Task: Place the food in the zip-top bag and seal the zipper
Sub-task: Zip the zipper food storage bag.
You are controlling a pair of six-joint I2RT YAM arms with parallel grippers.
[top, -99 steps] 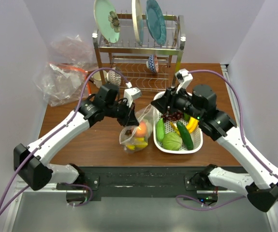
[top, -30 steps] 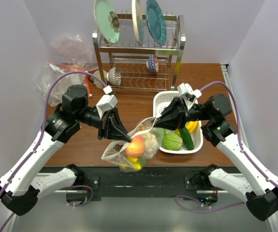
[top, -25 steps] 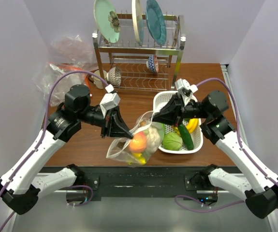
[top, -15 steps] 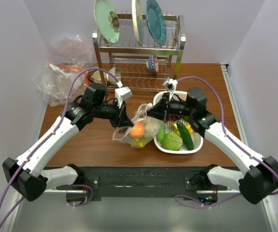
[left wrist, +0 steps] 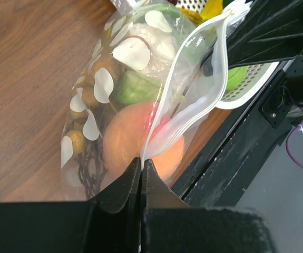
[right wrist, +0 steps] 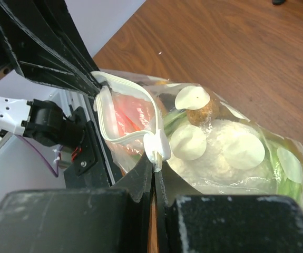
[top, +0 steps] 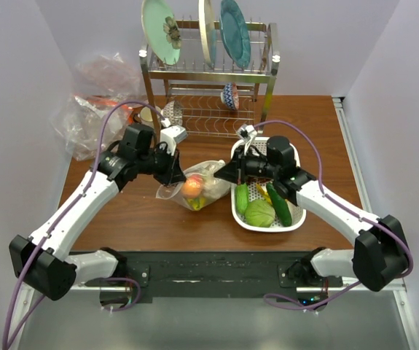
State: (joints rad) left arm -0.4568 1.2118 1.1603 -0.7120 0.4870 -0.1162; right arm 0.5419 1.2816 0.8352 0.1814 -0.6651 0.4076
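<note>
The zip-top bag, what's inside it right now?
Through the zip-top bag show an orange-pink peach, a pale white piece and a green piece; yellow pieces and small brown round ones show too.

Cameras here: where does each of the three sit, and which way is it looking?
Top external: fixed above and behind the arms, looking down on the table, dish rack, basket and both whole arms.
Left wrist: on the left arm, looking along the left gripper, shut on the zipper.
Right wrist: on the right arm, looking along the right gripper, shut on the zipper's other end.
Shared: both wrist views show the zip-top bag between them.
</note>
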